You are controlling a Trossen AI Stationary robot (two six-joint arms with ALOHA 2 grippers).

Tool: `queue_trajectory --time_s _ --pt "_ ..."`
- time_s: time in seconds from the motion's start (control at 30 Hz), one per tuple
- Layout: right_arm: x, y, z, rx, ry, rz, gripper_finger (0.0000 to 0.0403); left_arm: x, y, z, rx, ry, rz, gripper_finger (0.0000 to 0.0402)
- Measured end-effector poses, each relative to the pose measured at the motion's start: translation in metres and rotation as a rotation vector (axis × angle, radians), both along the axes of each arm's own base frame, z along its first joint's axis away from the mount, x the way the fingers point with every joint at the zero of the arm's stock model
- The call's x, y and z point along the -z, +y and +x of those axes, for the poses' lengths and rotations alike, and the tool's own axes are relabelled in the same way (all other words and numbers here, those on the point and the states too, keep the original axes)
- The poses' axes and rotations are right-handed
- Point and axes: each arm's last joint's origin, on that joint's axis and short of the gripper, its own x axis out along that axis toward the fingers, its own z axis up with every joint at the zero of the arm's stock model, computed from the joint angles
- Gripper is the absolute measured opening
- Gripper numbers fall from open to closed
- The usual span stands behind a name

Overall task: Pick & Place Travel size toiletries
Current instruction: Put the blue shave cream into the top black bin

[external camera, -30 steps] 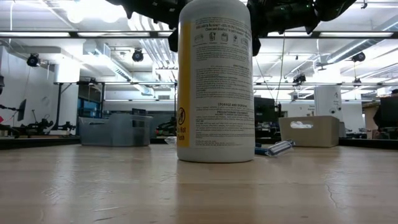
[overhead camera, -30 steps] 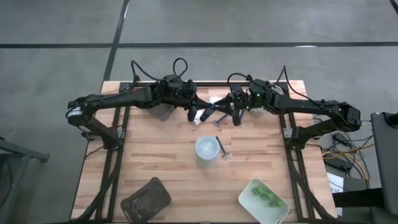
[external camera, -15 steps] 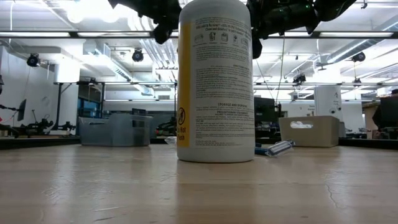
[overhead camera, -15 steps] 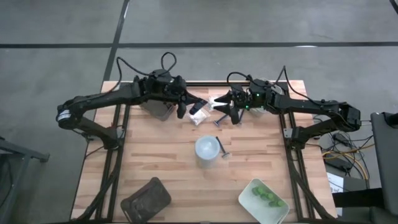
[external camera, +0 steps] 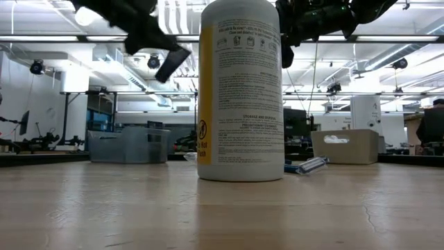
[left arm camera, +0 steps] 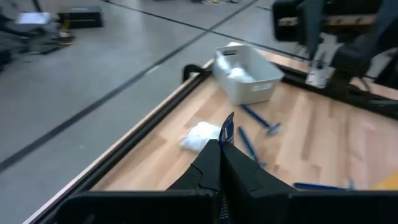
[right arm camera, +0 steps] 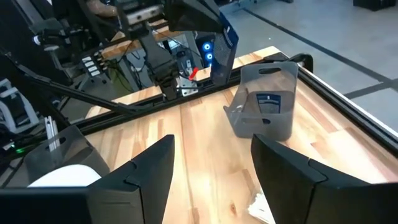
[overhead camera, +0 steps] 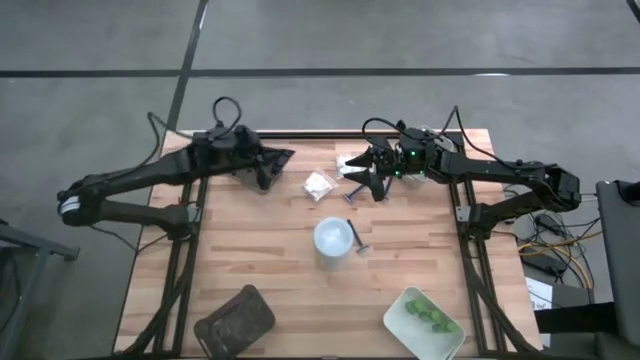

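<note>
Left tool (left arm camera: pixel 222 163): I hold a thin dark blue packet, clamped. Right tool (overhead camera: pixel 362 180): wide, empty. White packet (overhead camera: pixel 318 184), razors, bottle (overhead camera: pixel 333 238) remain on desk (overhead camera: pixel 270 260).

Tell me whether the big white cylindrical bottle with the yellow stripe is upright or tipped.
Upright: the bottle stands on its base on the wooden table.

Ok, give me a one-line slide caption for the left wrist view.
Left gripper, fingers shut on a thin blue strip, above the wooden table near a white lumpy packet and pale rectangular tray.

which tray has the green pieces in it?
The pale white tray at the near right corner holds the green pieces; the dark brown tray at near left shows none.
</note>
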Motion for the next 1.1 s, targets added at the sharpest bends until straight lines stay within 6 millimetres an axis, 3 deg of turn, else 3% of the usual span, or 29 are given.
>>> queue_trajectory --time_s 0.2,0.53,1.1 --pt "0.000 0.000 0.000 -0.007 0.001 -0.036 0.0189 0.035 -0.009 -0.026 -0.036 -0.053 0.048 0.0004" --pt "0.000 -0.001 0.000 0.015 0.004 -0.050 0.0163 0.094 -0.012 -0.048 -0.212 -0.252 0.125 0.0002" --pt "0.000 -0.001 0.000 0.015 0.004 -0.050 0.0119 0.133 -0.014 -0.062 -0.305 -0.176 0.140 0.0003"
